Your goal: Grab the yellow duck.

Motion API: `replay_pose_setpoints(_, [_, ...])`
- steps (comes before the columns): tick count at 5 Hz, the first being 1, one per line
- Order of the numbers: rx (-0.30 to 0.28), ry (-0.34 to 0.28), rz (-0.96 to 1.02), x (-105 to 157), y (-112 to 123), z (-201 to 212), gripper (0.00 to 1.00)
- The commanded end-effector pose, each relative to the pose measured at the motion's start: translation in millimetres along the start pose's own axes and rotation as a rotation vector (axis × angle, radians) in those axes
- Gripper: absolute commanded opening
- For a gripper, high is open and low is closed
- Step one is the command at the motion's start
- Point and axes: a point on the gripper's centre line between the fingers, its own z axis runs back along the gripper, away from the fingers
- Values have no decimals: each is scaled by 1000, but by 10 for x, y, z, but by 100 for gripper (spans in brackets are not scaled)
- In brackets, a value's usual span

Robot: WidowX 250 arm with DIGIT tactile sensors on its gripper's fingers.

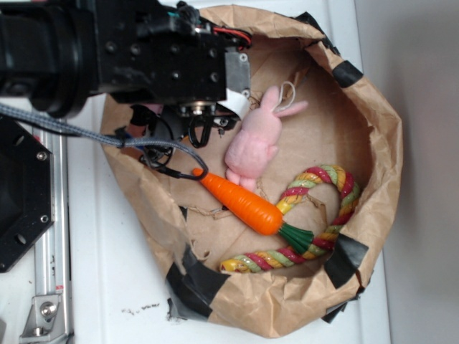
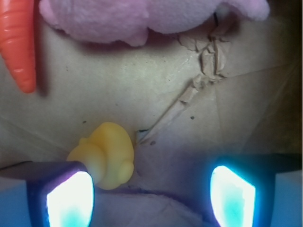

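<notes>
The yellow duck (image 2: 106, 155) is a small rounded yellow toy lying on the brown paper floor. It shows only in the wrist view, low and left of centre, right beside the left finger's tip. My gripper (image 2: 150, 196) is open, with its two glowing pads (image 2: 70, 198) far apart. The duck lies at the inner edge of the left pad, not between the jaws' middle. In the exterior view the duck is hidden under the black arm, and the gripper (image 1: 197, 129) hangs low inside the paper bag.
A brown paper bag (image 1: 373, 143) with rolled-down walls holds everything. A pink bunny (image 1: 252, 147) (image 2: 142, 19), an orange carrot (image 1: 240, 202) (image 2: 19, 42) and a striped rope toy (image 1: 323, 208) lie inside. A crumpled tear in the paper (image 2: 201, 71) runs ahead of the gripper.
</notes>
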Motion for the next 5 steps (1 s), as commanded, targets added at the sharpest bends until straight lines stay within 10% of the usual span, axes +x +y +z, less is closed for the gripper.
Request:
replay_pose_setpoints(1, [49,-6,-3,137,21,-115,100])
replay_pose_setpoints(5, [48,-53,-55,230,-356,-143,100])
